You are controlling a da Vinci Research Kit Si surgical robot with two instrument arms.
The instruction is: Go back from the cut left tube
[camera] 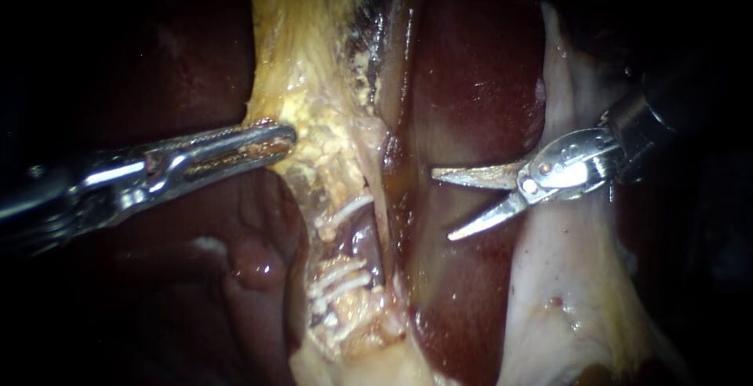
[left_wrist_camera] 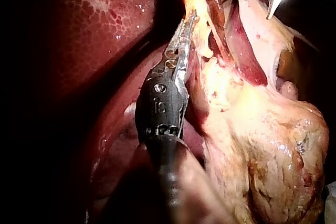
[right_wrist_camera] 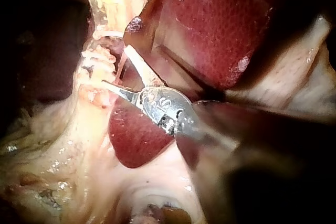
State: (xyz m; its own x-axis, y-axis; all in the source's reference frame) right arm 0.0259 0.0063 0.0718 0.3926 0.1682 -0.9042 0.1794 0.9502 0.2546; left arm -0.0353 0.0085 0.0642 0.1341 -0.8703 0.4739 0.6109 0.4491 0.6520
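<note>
The left tube (camera: 354,238) runs down the middle of the endoscope view in yellowish fatty tissue (camera: 307,56). White clips (camera: 350,208) sit above a gap in it, and more clips (camera: 339,279) below. My right instrument (camera: 441,205) has two blades standing open, right of the tube and clear of it, over the dark red liver (camera: 471,80). In the right wrist view its blades (right_wrist_camera: 114,67) are open close beside the clips (right_wrist_camera: 100,45). My left instrument (camera: 284,140) is shut on the fatty tissue's left edge, also seen in the left wrist view (left_wrist_camera: 189,23).
Pale membrane (camera: 565,276) hangs under my right instrument's shaft at the right. A bulky yellow tissue mass (left_wrist_camera: 268,150) lies beside my left instrument. The right blades (left_wrist_camera: 257,7) show ahead of it. Dark liver (camera: 235,260) lies below the left shaft.
</note>
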